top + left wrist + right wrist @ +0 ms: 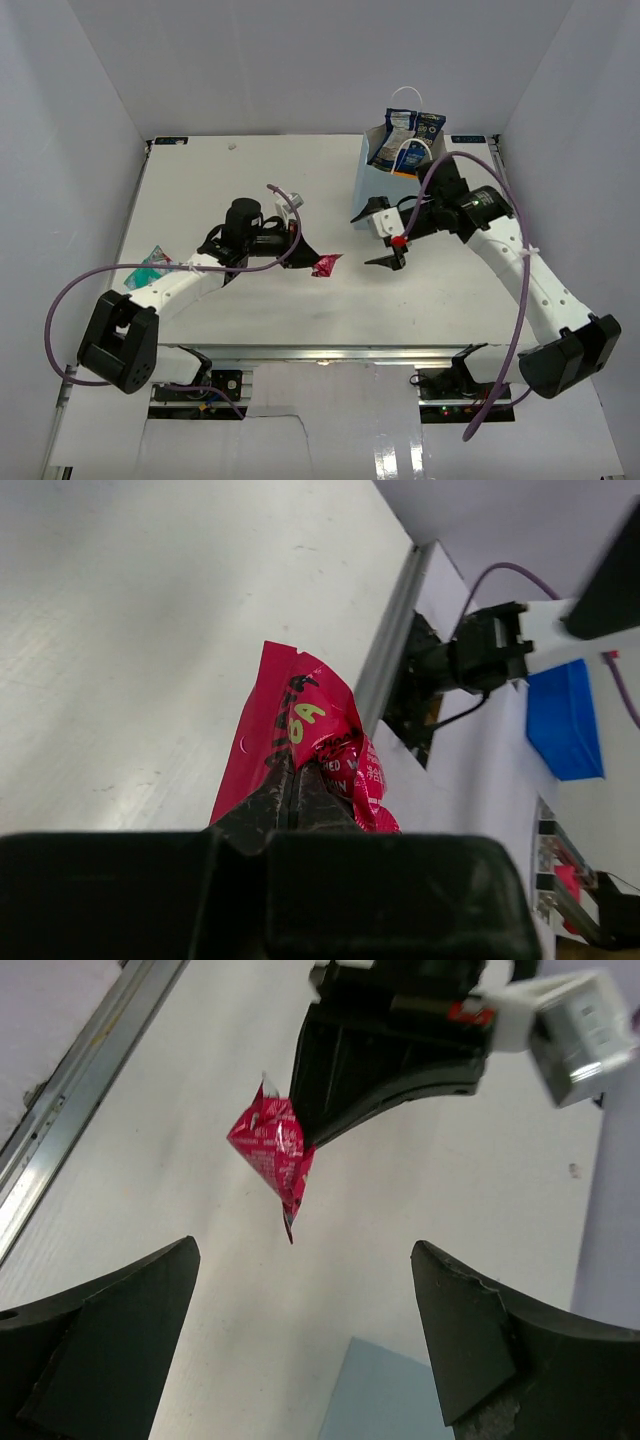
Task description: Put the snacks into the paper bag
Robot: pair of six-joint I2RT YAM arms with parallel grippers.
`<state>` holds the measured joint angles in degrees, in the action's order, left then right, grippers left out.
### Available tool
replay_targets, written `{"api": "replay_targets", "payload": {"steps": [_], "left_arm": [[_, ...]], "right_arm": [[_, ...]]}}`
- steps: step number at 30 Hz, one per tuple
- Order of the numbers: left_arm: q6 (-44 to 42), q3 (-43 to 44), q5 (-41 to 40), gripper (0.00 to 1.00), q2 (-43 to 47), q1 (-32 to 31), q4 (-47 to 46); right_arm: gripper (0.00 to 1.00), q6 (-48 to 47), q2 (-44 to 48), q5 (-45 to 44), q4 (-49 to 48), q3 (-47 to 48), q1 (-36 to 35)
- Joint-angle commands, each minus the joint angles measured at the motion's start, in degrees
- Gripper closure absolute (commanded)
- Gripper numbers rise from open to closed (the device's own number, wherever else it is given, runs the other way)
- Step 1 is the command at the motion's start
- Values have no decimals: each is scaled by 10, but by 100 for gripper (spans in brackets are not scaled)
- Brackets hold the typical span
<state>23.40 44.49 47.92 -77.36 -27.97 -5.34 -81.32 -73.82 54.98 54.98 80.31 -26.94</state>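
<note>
Left gripper [310, 257]: jaws are pressing together on one edge of the red packet [326, 264]; in the left wrist view the fingertips [283, 798] are meeting with the crumpled foil [312, 742] pinched between them
Red packet position: it is held in the air above the middle of the table [200, 190], just left of the right gripper [383, 237] and well in front of the paper bag [375, 185]; it is not touching the table surface
Right gripper: jaws are standing wide apart and are holding nothing; in the right wrist view the two dark fingers [105, 1335] are framing the red packet [272, 1152] and the tip of the left gripper [306, 1138], which is gripping the packet from the side
Paper bag: light blue, it is standing upright at the far right of the table, with a white cord handle [405, 96] rising above its mouth; the right arm is reaching across just in front of it
Snacks in bag: blue-and-white packets [405, 140] are sticking out of the top opening
Other snack: a teal packet [152, 266] is lying on the table at the left edge, just beside the left arm's forearm, well apart from the bag
</note>
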Motion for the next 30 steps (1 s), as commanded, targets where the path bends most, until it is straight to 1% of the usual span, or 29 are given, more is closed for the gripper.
{"api": "replay_targets", "payload": {"steps": [1, 5, 11, 12, 16, 17, 19, 20, 22, 23, 24, 26, 28, 29, 30], "left_arm": [[41, -8, 89, 100, 41, -1, -30], [60, -15, 98, 100, 64, -2, -33], [71, -23, 89, 100, 78, -2, -41], [73, -26, 89, 100, 79, -2, -44], [74, -29, 77, 100, 78, -2, -49], [75, -29, 75, 100, 77, -2, -52], [77, -26, 73, 100, 72, -2, -56], [78, -25, 71, 99, 71, -2, -59], [81, -18, 72, 98, 66, -2, -62], [82, -15, 71, 96, 65, -2, -63], [82, -13, 72, 95, 64, -2, -64], [88, -8, 73, 91, 61, -2, -69], [93, -5, 72, 77, 60, -1, -70], [99, -3, 68, 62, 64, 5, -70], [103, -2, 67, 54, 70, 9, -70]], "right_arm": [[7, -30, -25, -89, -59, -34, -39], [6, -3, -51, -112, -90, -46, -91], [0, 42, -85, -123, -106, -48, -137], [6, 49, -89, -118, -107, -46, -143], [18, 72, -85, -112, -107, -48, -156], [23, 81, -83, -112, -109, -53, -160], [31, 87, -82, -115, -109, -59, -162], [39, 94, -82, -116, -109, -61, -164], [49, 102, -81, -122, -112, -71, -166], [63, 112, -78, -124, -116, -74, -166], [75, 117, -77, -128, -124, -78, -166], [90, 127, -74, -131, -133, -80, -166], [92, 131, -71, -135, -132, -81, -166], [92, 132, -66, -140, -132, -82, -166], [92, 132, -63, -144, -131, -85, -165]]}}
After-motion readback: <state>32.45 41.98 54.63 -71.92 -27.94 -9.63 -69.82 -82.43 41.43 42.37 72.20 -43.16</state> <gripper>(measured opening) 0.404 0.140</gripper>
